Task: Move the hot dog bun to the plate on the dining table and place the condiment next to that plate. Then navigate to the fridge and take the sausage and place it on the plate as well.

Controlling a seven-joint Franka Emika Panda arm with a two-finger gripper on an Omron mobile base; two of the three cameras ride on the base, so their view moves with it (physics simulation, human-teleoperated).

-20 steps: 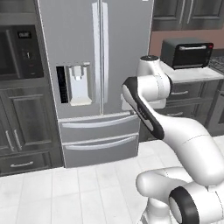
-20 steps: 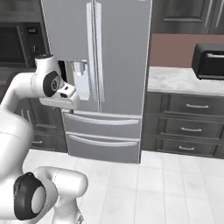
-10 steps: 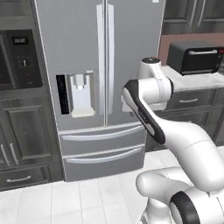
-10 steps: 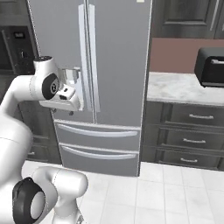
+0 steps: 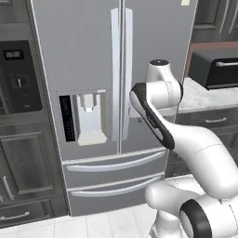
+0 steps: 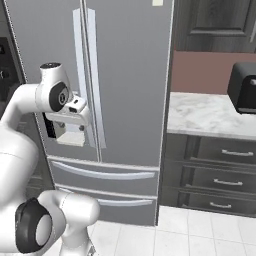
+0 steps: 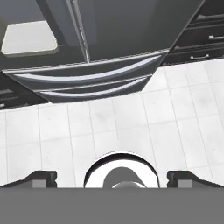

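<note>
The steel fridge (image 5: 153,46) (image 6: 130,75) stands right in front of me with both doors shut. Its two lower drawers (image 7: 87,78) are shut as well. My gripper (image 7: 113,178) is open, with nothing between its fingertips (image 7: 43,177), and it points down at the tile floor in front of the fridge. In the right base view the hand (image 6: 75,112) hangs level with the water dispenser (image 6: 65,132). The sausage, hot dog bun, condiment and plate are out of view.
A black toaster oven (image 5: 216,67) (image 6: 245,87) sits on the marble counter (image 6: 205,115) right of the fridge, above dark drawers (image 6: 220,175). A built-in oven (image 5: 16,74) in dark cabinets flanks the fridge's left. White tile floor (image 7: 131,127) lies below.
The whole picture has shifted and the fridge has grown larger: the base has driven closer to it. The arm keeps its pose and the gripper stays open.
</note>
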